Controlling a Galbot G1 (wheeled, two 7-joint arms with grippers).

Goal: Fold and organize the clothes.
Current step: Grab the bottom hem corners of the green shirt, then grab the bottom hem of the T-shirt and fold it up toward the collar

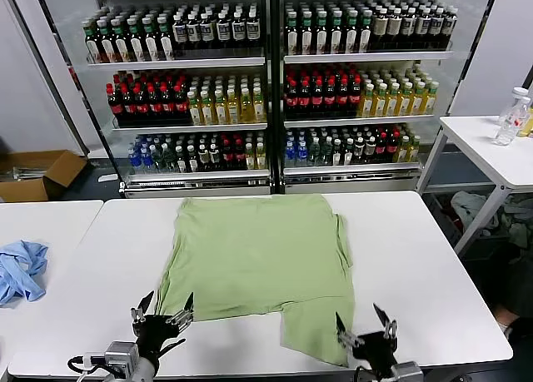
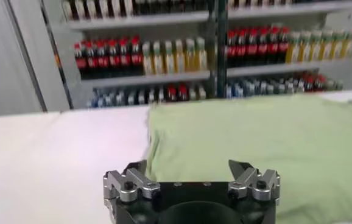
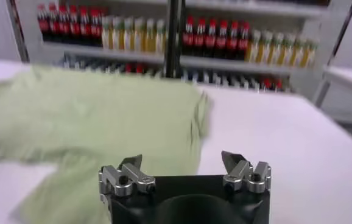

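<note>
**Both claws open at the near table edge, shirt flat between and beyond them**

Left claw (image 1: 163, 314) low at the near edge of the table (image 1: 416, 257), fingers spread, nothing between them; it sits just at the near-left corner of the shirt (image 1: 258, 257), above the hem; contact with the cloth can't be judged from the head view. In the left wrist view the left claw (image 2: 191, 173) shows both fingertips apart, with the shirt (image 2: 255, 140) lying ahead of it and the table (image 2: 54, 152) bare to one side.

Right claw (image 1: 364, 324) also at the near edge, fingers spread, empty; it is just beside the strip of shirt that hangs lowest toward the robot, on that strip's right. In the right wrist view the right claw (image 3: 182, 167) is open, the shirt (image 3: 91, 115) spread ahead of it, white table (image 3: 285, 140) on the other side.

Shirt is light green, lying flat near the middle of the table, a sleeve bunched on the right side; near-right part reaches closer to the robot than the near-left part.

Further out: a blue garment (image 1: 21, 270) crumpled on the adjoining table to the left, well apart from the shirt; bottle shelves (image 1: 266, 82) behind; a cardboard box (image 1: 37, 174) on the floor at far left; a side table (image 1: 491, 149) at right with a clear bottle (image 1: 512, 116).
</note>
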